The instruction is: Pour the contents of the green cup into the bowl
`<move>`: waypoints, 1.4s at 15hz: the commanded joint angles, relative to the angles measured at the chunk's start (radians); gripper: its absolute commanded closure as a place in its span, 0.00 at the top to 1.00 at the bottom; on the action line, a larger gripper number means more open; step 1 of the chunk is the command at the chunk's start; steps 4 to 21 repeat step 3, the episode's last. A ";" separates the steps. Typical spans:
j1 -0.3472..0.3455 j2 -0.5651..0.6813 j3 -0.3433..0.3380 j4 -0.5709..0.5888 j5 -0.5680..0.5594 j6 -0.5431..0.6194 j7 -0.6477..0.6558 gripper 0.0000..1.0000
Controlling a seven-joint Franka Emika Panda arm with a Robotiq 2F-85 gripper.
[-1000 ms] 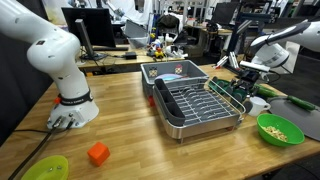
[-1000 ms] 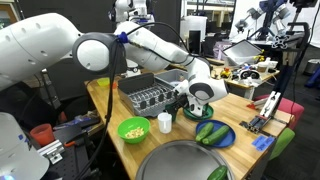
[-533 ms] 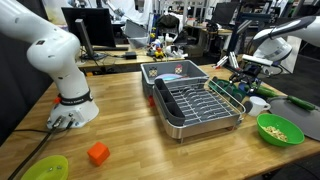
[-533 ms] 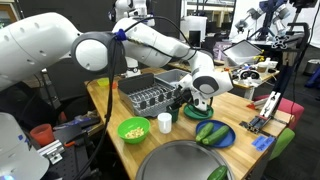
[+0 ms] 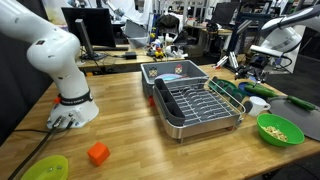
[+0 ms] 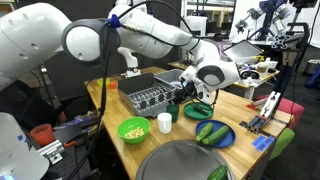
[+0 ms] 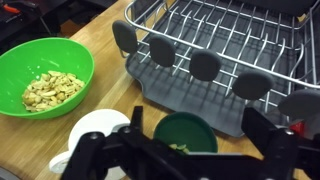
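The dark green cup (image 7: pixel 190 133) stands upright on the wooden table beside the dish rack, with a few yellowish bits inside. It also shows in an exterior view (image 6: pixel 193 112). My gripper (image 7: pixel 198 140) is open, above the cup, with one finger on each side and not touching it. It shows above the table in both exterior views (image 5: pixel 250 78) (image 6: pixel 190 95). The lime-green bowl (image 7: pixel 45 75) with yellowish-tan bits sits further along, past a small white cup (image 7: pixel 95 135). The bowl shows in both exterior views (image 5: pixel 281 129) (image 6: pixel 133 129).
A grey wire dish rack (image 7: pixel 230 45) (image 5: pixel 195 105) is right next to the cup. A blue plate with green vegetables (image 6: pixel 213 133) and a large metal tray (image 6: pixel 185 160) lie nearby. An orange block (image 5: pixel 97 153) and a flat lime dish (image 5: pixel 45 168) lie near the robot base.
The arm and gripper have risen from low at the green cup to higher above it. The cup, white cup and bowl have stayed in place.
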 commanded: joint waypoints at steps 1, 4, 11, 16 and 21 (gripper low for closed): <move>0.001 0.000 0.000 -0.005 0.000 0.000 -0.002 1.00; 0.001 0.001 0.000 -0.011 0.000 0.000 -0.004 1.00; 0.001 0.001 0.000 -0.011 0.000 0.000 -0.004 1.00; 0.001 0.001 0.000 -0.011 0.000 0.000 -0.004 1.00; 0.001 0.001 0.000 -0.011 0.000 0.000 -0.004 1.00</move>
